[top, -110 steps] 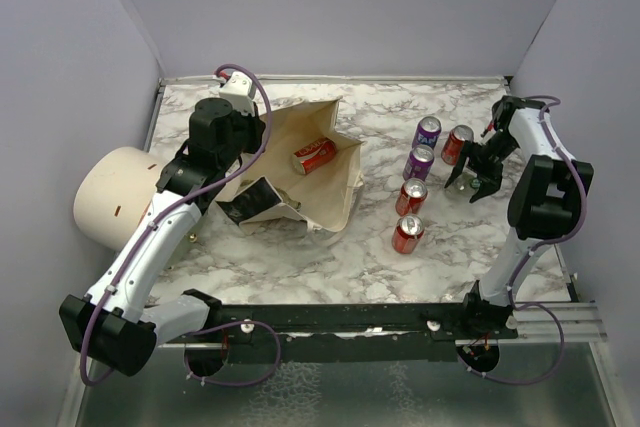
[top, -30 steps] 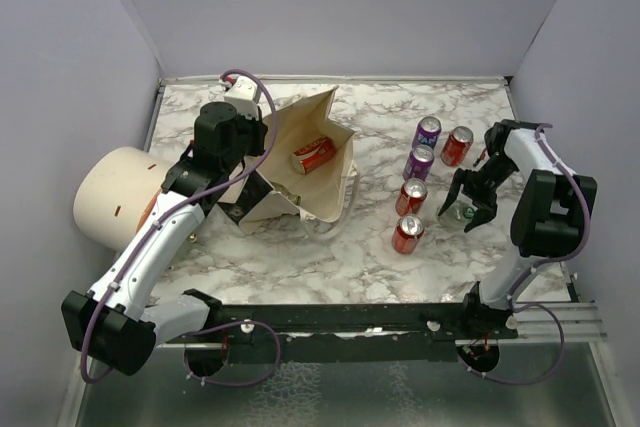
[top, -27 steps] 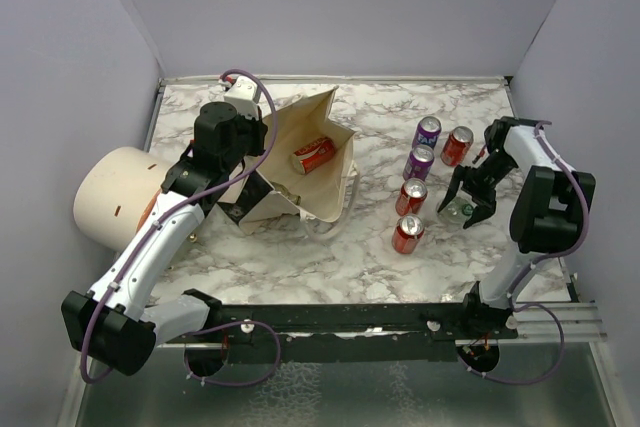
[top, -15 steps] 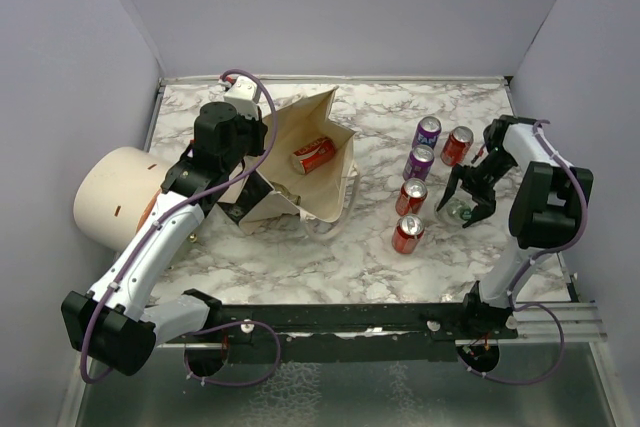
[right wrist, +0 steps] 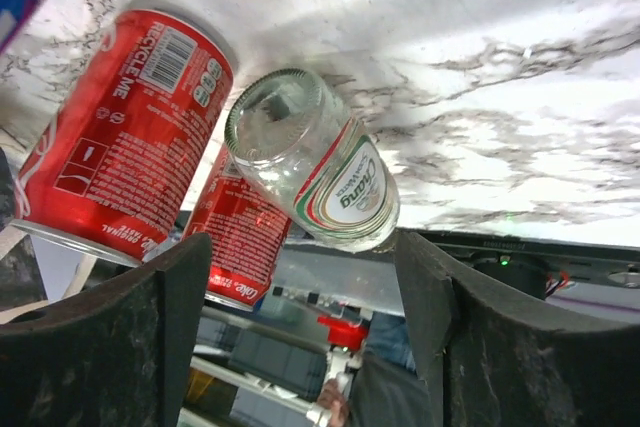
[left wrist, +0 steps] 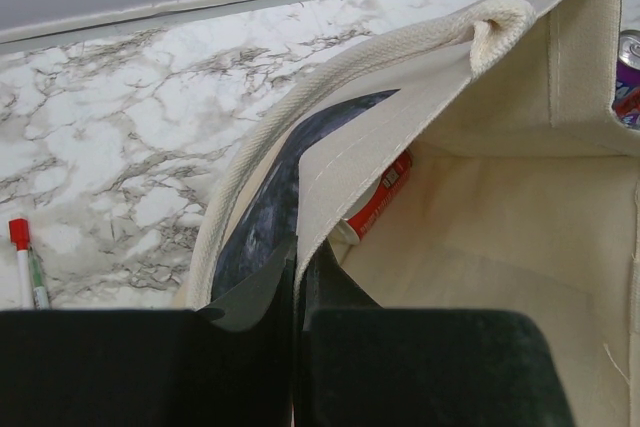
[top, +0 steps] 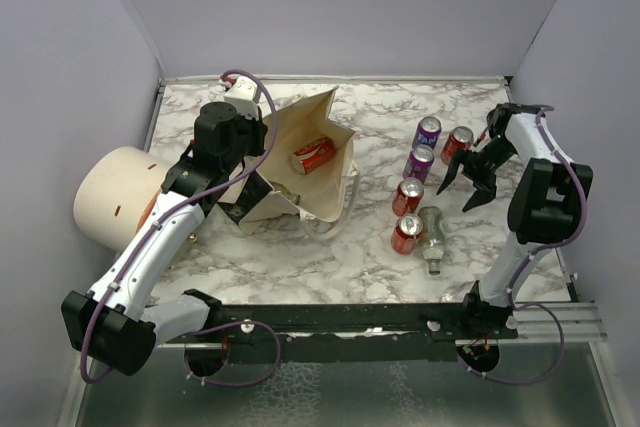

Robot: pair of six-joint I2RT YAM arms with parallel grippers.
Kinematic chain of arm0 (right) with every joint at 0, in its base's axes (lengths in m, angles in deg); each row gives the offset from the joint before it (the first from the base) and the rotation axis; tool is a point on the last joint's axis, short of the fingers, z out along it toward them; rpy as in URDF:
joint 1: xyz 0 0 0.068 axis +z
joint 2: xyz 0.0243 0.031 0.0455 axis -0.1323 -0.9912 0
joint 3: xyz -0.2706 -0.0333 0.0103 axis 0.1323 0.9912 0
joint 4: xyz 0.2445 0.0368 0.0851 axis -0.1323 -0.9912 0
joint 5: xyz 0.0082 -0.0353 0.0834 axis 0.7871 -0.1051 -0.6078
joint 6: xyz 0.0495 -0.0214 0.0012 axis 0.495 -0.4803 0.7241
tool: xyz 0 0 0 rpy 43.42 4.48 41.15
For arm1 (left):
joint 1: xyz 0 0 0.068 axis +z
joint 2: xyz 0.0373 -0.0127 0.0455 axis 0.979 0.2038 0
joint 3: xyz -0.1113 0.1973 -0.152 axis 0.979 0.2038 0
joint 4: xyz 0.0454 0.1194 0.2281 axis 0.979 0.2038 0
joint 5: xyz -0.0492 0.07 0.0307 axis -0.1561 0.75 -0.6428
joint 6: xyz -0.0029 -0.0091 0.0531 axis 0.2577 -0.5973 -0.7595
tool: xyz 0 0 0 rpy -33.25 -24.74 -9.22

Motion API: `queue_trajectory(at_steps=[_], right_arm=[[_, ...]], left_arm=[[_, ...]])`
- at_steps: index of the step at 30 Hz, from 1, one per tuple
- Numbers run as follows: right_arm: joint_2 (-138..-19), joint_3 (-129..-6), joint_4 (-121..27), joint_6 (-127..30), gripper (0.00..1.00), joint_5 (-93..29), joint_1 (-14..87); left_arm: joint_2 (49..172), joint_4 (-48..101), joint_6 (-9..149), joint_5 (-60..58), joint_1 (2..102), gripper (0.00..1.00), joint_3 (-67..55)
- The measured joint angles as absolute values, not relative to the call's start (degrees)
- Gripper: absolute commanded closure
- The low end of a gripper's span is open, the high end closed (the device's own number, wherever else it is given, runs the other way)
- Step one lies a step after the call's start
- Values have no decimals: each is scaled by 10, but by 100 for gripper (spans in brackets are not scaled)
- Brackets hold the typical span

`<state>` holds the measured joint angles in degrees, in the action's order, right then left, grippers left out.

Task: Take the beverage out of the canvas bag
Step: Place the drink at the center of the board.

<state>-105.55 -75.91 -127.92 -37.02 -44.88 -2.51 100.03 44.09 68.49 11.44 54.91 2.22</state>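
The canvas bag (top: 318,187) lies open on its side at centre left, its black panel (left wrist: 258,215) on the narrow side. A red can (top: 313,155) lies inside it and also shows in the left wrist view (left wrist: 381,207). My left gripper (top: 258,147) is shut on the bag's rim (left wrist: 320,172), holding the mouth open. My right gripper (top: 457,192) is open and empty, above the table right of the cans. A clear glass bottle (top: 431,237) lies on its side; in the right wrist view it (right wrist: 318,162) lies beyond my open fingers (right wrist: 110,347).
Two purple cans (top: 428,131) (top: 418,161) and three red cans (top: 458,143) (top: 410,195) (top: 405,234) stand right of the bag. A cream cylinder (top: 112,197) lies at the left edge. A red-capped pen (left wrist: 24,262) lies left of the bag. Walls enclose the table.
My right gripper has let go of the glass bottle, which now lies on its side by the near red can. The gripper has pulled back toward the far right. The left arm has not moved.
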Motion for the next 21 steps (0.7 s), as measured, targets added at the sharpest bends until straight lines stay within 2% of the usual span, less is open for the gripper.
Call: queue_trajectory(at_steps=[5,18,21], right_arm=[[-1036,-756,-1254,-353,13,-429,-25],[-706,-389,-1060,-198,14,-436,-25],[-610,-340,-1030,-191,14,-432,-25]], left_arm=[[1001,441,685,114,549,100,22],[1010,437,683,114,549,100,20],[1013,440,683,114,549,100,15]])
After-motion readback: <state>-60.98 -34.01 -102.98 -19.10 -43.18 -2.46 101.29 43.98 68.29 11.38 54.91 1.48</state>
